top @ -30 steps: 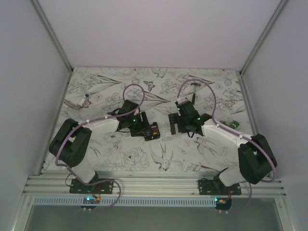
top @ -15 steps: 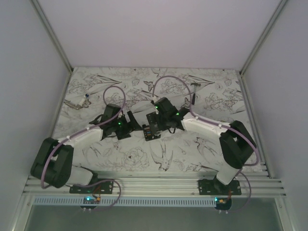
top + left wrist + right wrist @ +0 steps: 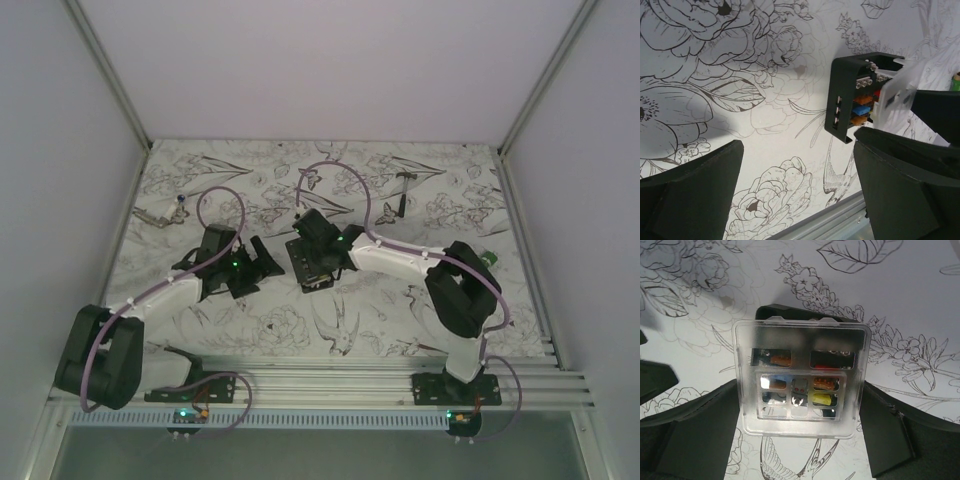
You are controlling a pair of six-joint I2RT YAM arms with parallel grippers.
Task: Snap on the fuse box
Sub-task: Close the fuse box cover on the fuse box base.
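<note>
Small black fuse box (image 3: 785, 313), clear cover (image 3: 801, 377) over its coloured fuses

Box: small black rectangular plastic fuse box (image 3: 842, 107), central on the flower-printed desk (image 3: 380, 320).
Lid: clear plastic lid (image 3: 801, 385) over the fuse box, between the right gripper (image 3: 800, 415) jaws.
Left: left gripper (image 3: 797, 195) left of the fuse box, apart.

I have my left gripper (image 3: 799, 140) spread wide, with only the floral-printed table (image 3: 740, 100) showing between its two dark fingers (image 3: 695, 195). Ahead of the right-hand finger sits the fuse box (image 3: 845, 95), its black side wall turned toward me and orange, blue and red fuses showing past it. A clear cover (image 3: 895, 97) is held just above its face, with the right gripper's finger (image 3: 940, 110) behind that. A metal rail (image 3: 830, 222) runs below.
</note>
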